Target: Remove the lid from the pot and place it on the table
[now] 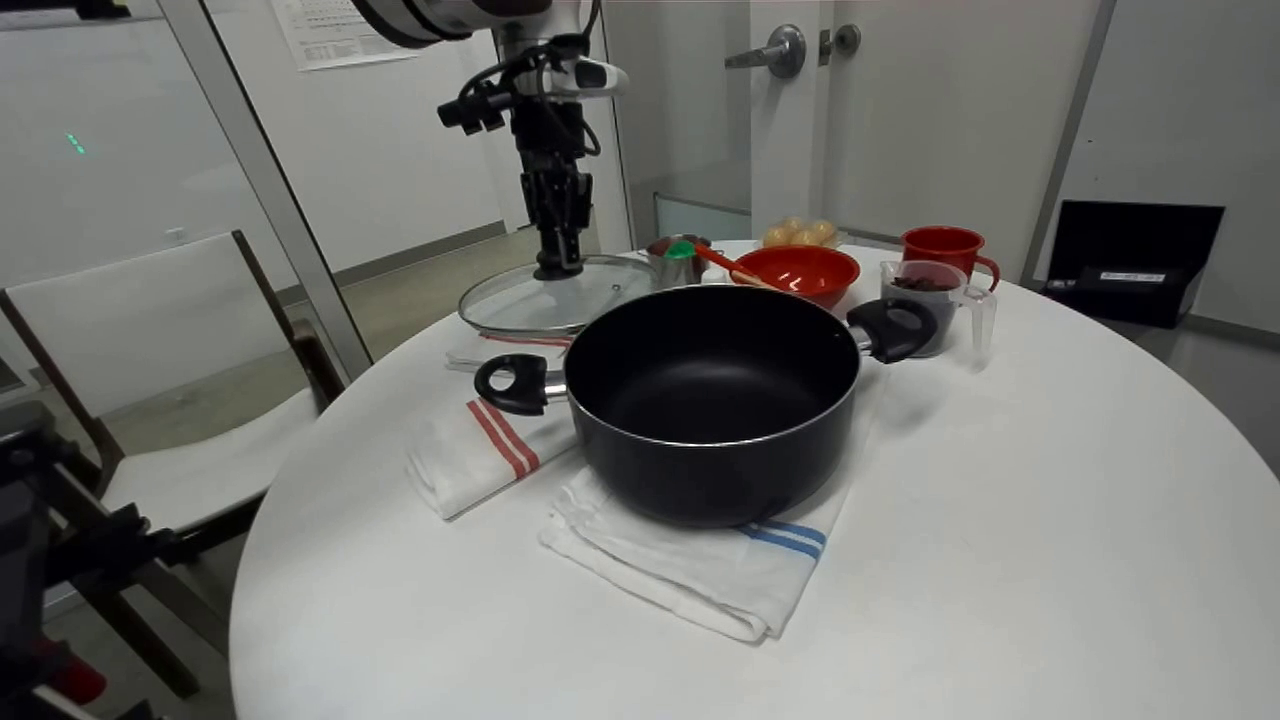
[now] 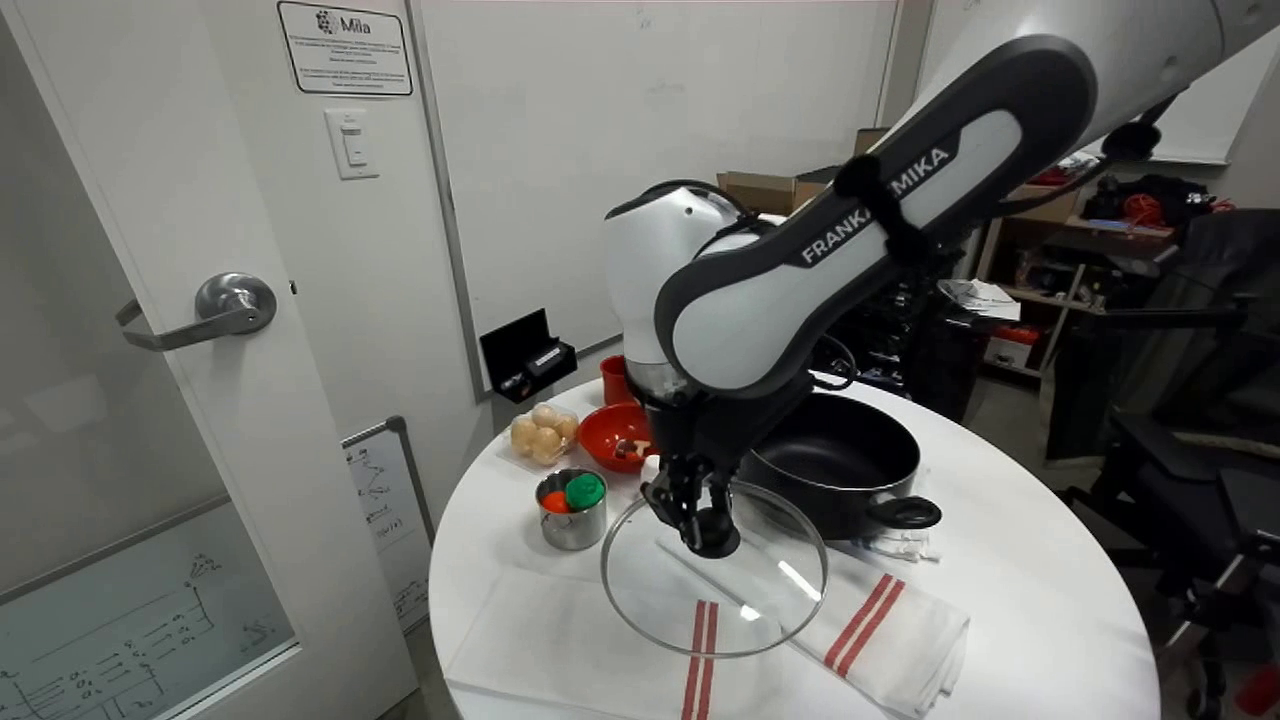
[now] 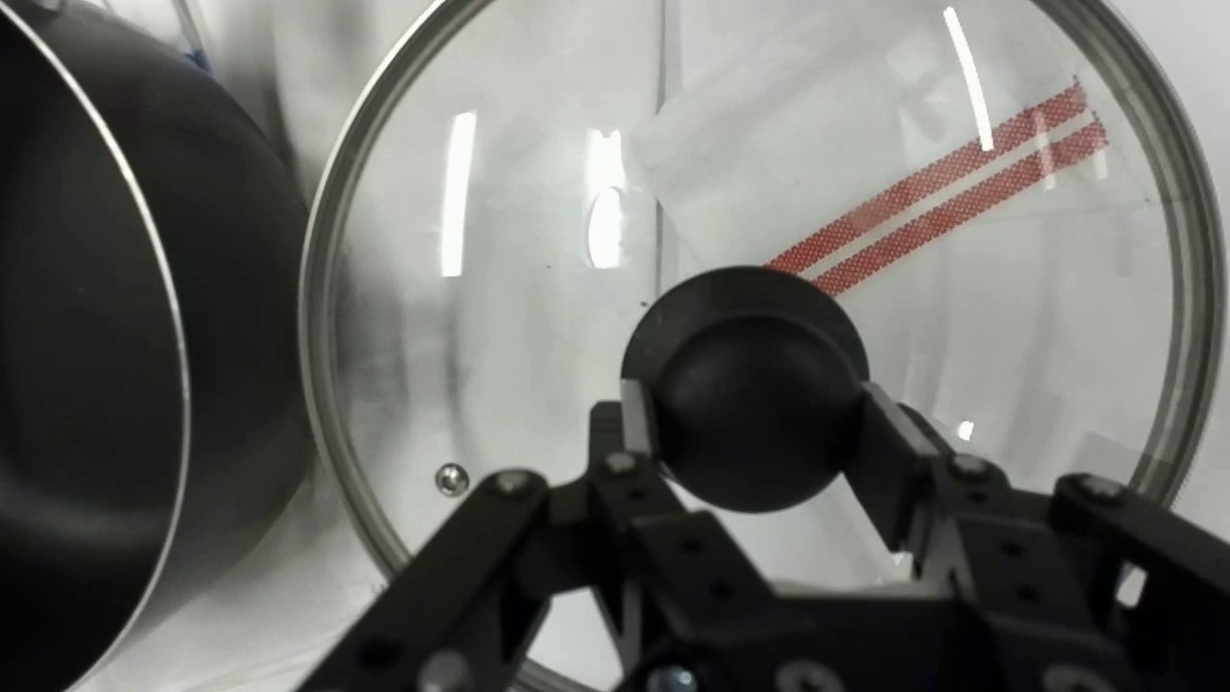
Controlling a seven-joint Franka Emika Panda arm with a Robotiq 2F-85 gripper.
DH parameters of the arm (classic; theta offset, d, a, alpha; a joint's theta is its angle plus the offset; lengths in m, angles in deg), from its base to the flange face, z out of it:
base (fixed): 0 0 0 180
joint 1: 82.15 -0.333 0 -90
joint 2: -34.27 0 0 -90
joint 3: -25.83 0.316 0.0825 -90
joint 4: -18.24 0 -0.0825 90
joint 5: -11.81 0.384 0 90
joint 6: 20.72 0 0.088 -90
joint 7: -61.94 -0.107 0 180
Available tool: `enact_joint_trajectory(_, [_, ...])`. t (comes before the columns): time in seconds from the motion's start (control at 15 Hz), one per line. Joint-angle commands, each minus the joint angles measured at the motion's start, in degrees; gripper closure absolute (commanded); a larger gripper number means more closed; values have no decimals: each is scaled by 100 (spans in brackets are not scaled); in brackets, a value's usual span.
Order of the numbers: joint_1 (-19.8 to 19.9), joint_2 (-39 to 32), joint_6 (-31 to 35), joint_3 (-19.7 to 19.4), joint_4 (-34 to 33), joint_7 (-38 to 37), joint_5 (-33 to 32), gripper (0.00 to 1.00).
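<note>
The black gripper pinches the round black knob of the metal-rimmed clear glass lid, just beside the wide black pot, over red-striped white cloths. Contact there is unclear: opening early could drop it; folded, uneven layers could tilt it.

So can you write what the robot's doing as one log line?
gripper: closed on knob | lid: off pot, over red-striped cloth | lid touching cloth: unclear | release: not yet
</note>
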Motion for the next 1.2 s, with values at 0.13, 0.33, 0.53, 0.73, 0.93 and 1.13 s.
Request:
enact_joint_trajectory(0.13, [91,-741,-279,97,-703,376,251,75])
enact_joint_trajectory(0.33, [88,-967,-283,85,-777,467,271,75])
enact_joint_trajectory(0.53, [132,-819,-290,114,-646,605,319,25])
enact_joint_trajectory(0.73, [161,-495,-143,141,-253,775,302,11])
enact_joint_trajectory(0.93, [190,-62,-36,180,233,992,277,0])
enact_joint_trajectory(1.13, [229,548,50,222,906,1231,254,0])
